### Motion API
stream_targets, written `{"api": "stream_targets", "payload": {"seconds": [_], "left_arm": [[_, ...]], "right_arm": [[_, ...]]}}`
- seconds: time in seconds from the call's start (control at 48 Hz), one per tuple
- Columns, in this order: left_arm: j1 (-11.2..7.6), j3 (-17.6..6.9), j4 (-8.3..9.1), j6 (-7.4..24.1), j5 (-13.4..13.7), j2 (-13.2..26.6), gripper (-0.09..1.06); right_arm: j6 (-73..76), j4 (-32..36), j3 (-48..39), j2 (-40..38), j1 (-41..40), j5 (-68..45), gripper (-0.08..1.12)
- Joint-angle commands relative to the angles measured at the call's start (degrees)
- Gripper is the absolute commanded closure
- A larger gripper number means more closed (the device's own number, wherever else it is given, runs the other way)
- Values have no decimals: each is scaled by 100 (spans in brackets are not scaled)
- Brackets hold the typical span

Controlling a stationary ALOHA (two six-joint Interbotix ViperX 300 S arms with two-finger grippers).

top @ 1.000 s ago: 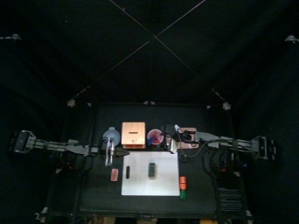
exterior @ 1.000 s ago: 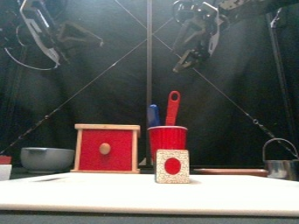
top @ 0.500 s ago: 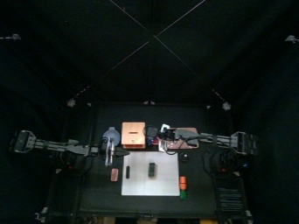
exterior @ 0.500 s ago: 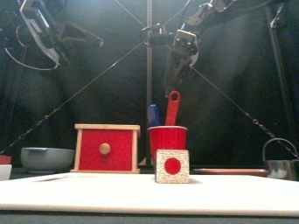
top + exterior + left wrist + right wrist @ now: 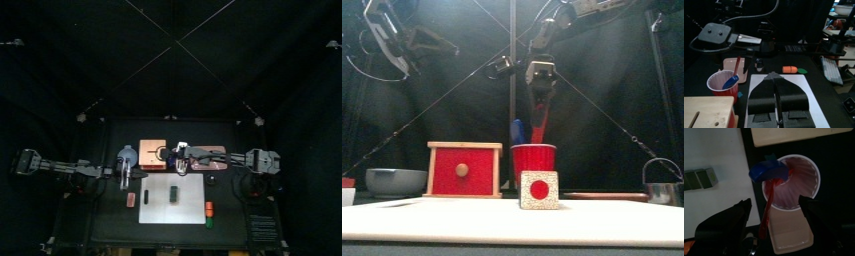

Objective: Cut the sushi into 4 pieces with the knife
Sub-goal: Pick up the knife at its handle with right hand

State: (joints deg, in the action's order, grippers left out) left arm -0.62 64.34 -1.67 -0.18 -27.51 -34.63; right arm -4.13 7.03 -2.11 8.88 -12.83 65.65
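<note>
On the table [image 5: 110,226], red cup [image 5: 533,158] holds blue knife [image 5: 765,171], red knife [image 5: 539,129] — right gripper [image 5: 775,203] gaping above, left gripper [image 5: 773,76] closed.

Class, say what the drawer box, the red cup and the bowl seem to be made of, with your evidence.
Box: pale wood, matt frame, drawer front painted red. Red cup: probably plastic, ribbed, evenly coloured. Bowl: blue-grey with dull sheen; plastic or metal, unclear.

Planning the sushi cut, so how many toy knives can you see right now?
2. The blue knife and the red knife both stand in the red cup, below the right hand. No others show.
</note>
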Motion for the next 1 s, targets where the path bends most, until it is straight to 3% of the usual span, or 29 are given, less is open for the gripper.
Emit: {"api": "stream_targets", "payload": {"seconds": [0.021, 0.229, 0.396, 1.0], "left_arm": [[9, -70, -9, 18, -53, 18, 96], [18, -53, -9, 18, -53, 9, 96], [18, -9, -9, 9, -53, 9, 96], [70, -9, -9, 18, -70, 9, 96]], "right_arm": [[-9, 44, 193, -53, -35, 35, 1], [-9, 53, 202, 9, -70, 70, 5], [-18, 53, 185, 9, -97, 97, 17], [-26, 281, 562, -35, -352, 624, 90]]}}
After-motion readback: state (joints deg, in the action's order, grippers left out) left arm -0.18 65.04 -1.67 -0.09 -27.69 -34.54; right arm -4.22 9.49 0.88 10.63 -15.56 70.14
